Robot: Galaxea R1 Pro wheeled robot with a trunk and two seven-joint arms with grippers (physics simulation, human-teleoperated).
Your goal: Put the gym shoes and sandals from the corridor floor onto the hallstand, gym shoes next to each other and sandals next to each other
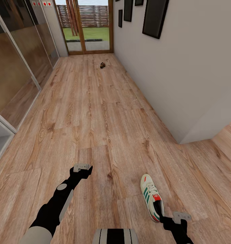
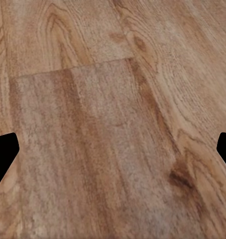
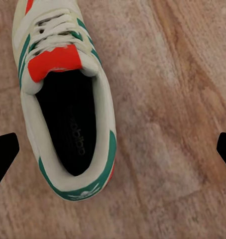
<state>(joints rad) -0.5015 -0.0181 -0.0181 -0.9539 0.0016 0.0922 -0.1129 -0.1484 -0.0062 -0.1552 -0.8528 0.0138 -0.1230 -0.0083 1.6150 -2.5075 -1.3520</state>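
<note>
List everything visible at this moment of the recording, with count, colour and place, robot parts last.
Cream-white lace-up gym shoe with teal-green stripes and red-orange tongue: one, upright on the floor, beside the right gripper.
Small dark brown object, probably a sandal: one, far down the corridor near the door; too small to be sure.
Light brown wood-grain plank floor: runs the whole corridor.
Pale grey wall: on the right, with black frames hung high.
Glass-panelled doors: along the left.
Wood-framed glazed door: at the far end, lawn and fence beyond.
Left gripper: black, open, over bare floor.
Right gripper: black, open, just behind the shoe's heel.
</note>
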